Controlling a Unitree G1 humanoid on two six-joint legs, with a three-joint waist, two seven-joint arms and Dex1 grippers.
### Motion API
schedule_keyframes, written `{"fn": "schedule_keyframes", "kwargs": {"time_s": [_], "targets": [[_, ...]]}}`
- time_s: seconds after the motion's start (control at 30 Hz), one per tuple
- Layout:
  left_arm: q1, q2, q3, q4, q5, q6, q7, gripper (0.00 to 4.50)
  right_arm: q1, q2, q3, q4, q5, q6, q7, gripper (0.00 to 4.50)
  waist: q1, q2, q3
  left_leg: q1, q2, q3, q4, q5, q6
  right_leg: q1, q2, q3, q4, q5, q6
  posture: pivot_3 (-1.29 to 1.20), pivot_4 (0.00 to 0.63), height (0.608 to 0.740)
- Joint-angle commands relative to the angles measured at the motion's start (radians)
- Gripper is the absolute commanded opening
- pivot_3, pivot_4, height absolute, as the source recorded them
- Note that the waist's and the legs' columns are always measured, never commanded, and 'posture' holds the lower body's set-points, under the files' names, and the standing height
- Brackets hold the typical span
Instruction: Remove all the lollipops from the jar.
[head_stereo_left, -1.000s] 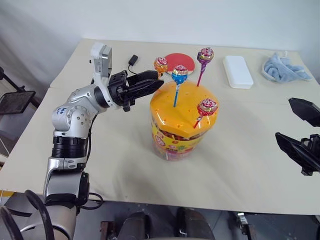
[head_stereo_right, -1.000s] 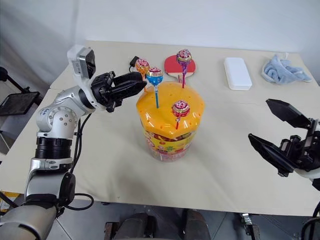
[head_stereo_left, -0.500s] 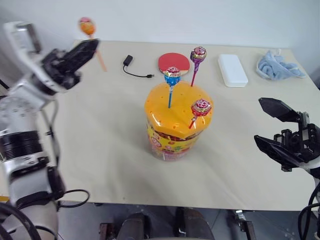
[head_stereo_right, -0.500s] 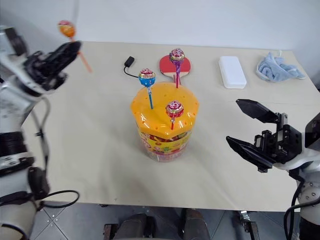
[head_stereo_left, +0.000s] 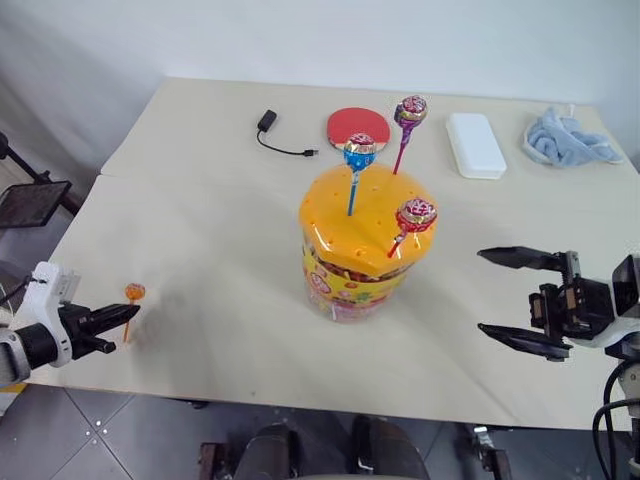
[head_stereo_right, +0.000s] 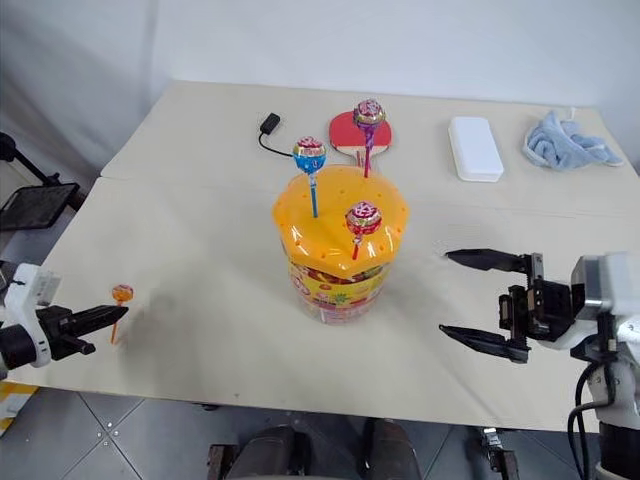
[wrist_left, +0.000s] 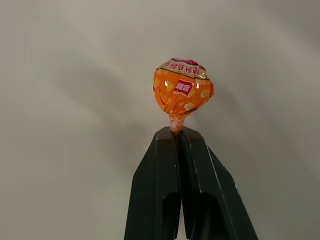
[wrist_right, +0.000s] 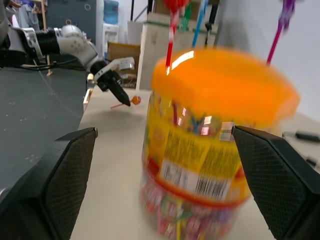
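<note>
Carrying the orange lollipop (head_stereo_left: 134, 292) at lower left, our left claw (head_stereo_left: 127, 312) pinches its stick; next, lay it on the table (head_stereo_left: 200, 260). Right claw (head_stereo_left: 505, 294) gapes empty beside the jar (head_stereo_left: 365, 255).

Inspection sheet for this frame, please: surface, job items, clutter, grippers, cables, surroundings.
Surface: beige table, two boards joined by a seam.
Job's things: clear plastic jar with holed orange lid standing upright mid-table; blue lollipop, purple lollipop and red lollipop stuck in the lid; orange lollipop out of the jar, near the table's front left edge.
Clutter: red round paddle, white flat box, crumpled blue cloth, all behind the jar.
Grippers: left gripper shut on the orange lollipop's stick; right gripper open, facing the jar from the right.
Cables: black cable with small plug by the paddle.
Surroundings: white wall, grey tiled floor.
</note>
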Motion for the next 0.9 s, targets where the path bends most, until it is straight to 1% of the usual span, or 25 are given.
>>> {"fn": "schedule_keyframes", "kwargs": {"time_s": [0.03,0.1,0.13,0.17,0.27,0.3,0.37,0.43,0.47,0.53,0.6,0.67,0.7,0.8,0.87,0.9], "targets": [[0.018,0.009,0.010,-0.005,0.023,0.000,0.014,0.01,0.029,-0.014,-0.015,0.009,-0.012,-0.041,0.070,4.50,-0.003,0.001,0.000,0.001,0.000,0.000,0.000,0.000,0.000,0.000,0.000,0.000,0.000,0.000,0.000,0.00,0.150,0.740],[0.009,0.008,0.006,0.004,0.015,0.001,0.006,0.01,0.046,-0.016,-0.017,0.005,-0.013,-0.048,0.075,4.50,-0.006,0.001,0.000,0.001,0.000,0.001,-0.001,0.000,0.000,0.000,0.000,0.000,0.001,0.000,0.000,0.00,0.150,0.740],[-0.006,-0.003,0.008,0.001,0.008,-0.021,0.000,0.49,0.051,-0.016,-0.019,0.001,-0.011,-0.049,0.071,4.50,-0.007,0.001,0.000,0.001,0.000,0.001,-0.001,0.000,0.000,0.000,0.000,0.000,0.001,0.000,0.000,0.00,0.150,0.740],[-0.017,-0.008,0.013,-0.002,-0.012,-0.012,-0.009,0.66,0.056,-0.017,-0.021,-0.005,-0.008,-0.050,0.066,4.50,-0.008,0.001,0.000,0.000,0.000,0.001,-0.001,0.000,0.000,0.000,0.000,0.000,0.001,0.000,0.000,0.00,0.150,0.740],[-0.005,0.017,0.014,0.015,-0.015,-0.029,-0.063,1.52,0.070,-0.016,-0.031,-0.024,0.003,-0.046,0.046,4.50,-0.013,0.001,0.000,0.001,0.000,0.001,0.000,0.000,0.000,0.000,0.000,0.000,0.001,0.000,0.000,0.00,0.150,0.740],[0.003,0.032,0.031,0.055,-0.009,-0.054,-0.099,1.78,0.086,-0.022,-0.044,-0.038,0.009,-0.038,0.041,4.50,-0.016,0.001,0.000,0.001,0.000,0.001,-0.001,0.000,0.000,0.000,0.000,0.000,0.001,0.000,0.000,0.00,0.150,0.740],[-0.001,0.057,0.066,0.160,0.011,-0.144,-0.175,2.36,0.112,-0.031,-0.073,-0.063,0.031,-0.015,0.021,4.50,-0.018,0.001,0.000,0.000,0.000,0.000,-0.001,0.000,0.000,0.000,0.000,-0.001,0.001,0.000,-0.001,0.00,0.150,0.740],[-0.011,0.093,0.112,0.279,0.019,-0.306,-0.318,2.96,0.127,-0.042,-0.119,-0.085,0.079,0.031,-0.027,4.50,-0.019,0.001,0.000,0.000,0.001,0.000,-0.001,0.000,-0.001,-0.001,0.001,-0.001,0.001,-0.001,-0.001,0.00,0.150,0.740],[-0.016,0.122,0.146,0.322,-0.002,-0.355,-0.411,3.22,0.129,-0.049,-0.146,-0.095,0.104,0.056,-0.053,4.50,-0.020,0.001,0.000,-0.001,0.001,0.000,-0.001,0.000,-0.001,-0.001,0.001,-0.002,0.001,-0.001,-0.001,0.00,0.150,0.740],[-0.039,0.163,0.188,0.383,-0.031,-0.413,-0.518,3.22,0.126,-0.057,-0.182,-0.105,0.137,0.091,-0.098,4.50,-0.022,0.000,0.000,-0.001,0.000,0.001,0.000,0.000,-0.001,-0.001,0.000,-0.002,0.000,-0.001,-0.001,0.00,0.150,0.740],[-0.067,0.179,0.192,0.422,-0.034,-0.448,-0.564,3.22,0.120,-0.062,-0.196,-0.106,0.148,0.109,-0.113,4.50,-0.022,0.000,0.000,-0.001,0.001,0.001,0.000,-0.001,-0.001,-0.002,-0.001,-0.002,-0.001,-0.001,-0.002,0.00,0.150,0.740],[-0.121,0.209,0.152,0.361,-0.063,-0.465,-0.648,3.22,0.104,-0.068,-0.234,-0.121,0.180,0.130,-0.158,4.50,-0.017,0.002,0.001,-0.001,0.000,0.000,-0.001,-0.001,-0.002,-0.001,-0.002,-0.002,-0.001,-0.001,-0.002,0.00,0.150,0.740],[-0.174,0.206,0.121,0.312,-0.094,-0.455,-0.665,3.22,0.097,-0.071,-0.251,-0.131,0.197,0.143,-0.181,4.50,-0.016,0.003,0.001,-0.001,-0.001,0.000,-0.001,-0.001,-0.002,-0.001,-0.003,-0.002,0.000,-0.001,-0.002,0.00,0.150,0.740],[-0.392,0.119,-0.022,0.156,-0.187,-0.434,-0.650,3.22,0.092,-0.077,-0.292,-0.162,0.237,0.178,-0.230,4.50,0.008,0.004,0.002,-0.002,-0.003,-0.001,0.000,-0.001,-0.001,-0.001,-0.005,-0.003,0.000,0.000,0.000,0.00,0.150,0.740],[-0.550,0.020,-0.164,0.060,-0.210,-0.413,-0.608,3.22,0.086,-0.083,-0.311,-0.181,0.250,0.191,-0.250,4.50,0.010,0.005,0.001,-0.002,-0.006,-0.002,0.000,0.000,0.001,-0.001,-0.006,-0.002,0.001,0.001,0.001,0.00,0.150,0.740],[-0.611,-0.023,-0.217,0.036,-0.219,-0.396,-0.592,3.39,0.080,-0.085,-0.318,-0.191,0.257,0.197,-0.264,4.50,0.007,0.004,0.001,-0.002,-0.007,-0.002,0.000,0.001,0.002,0.001,-0.006,-0.003,0.003,0.002,0.003,0.00,0.150,0.740]]}}
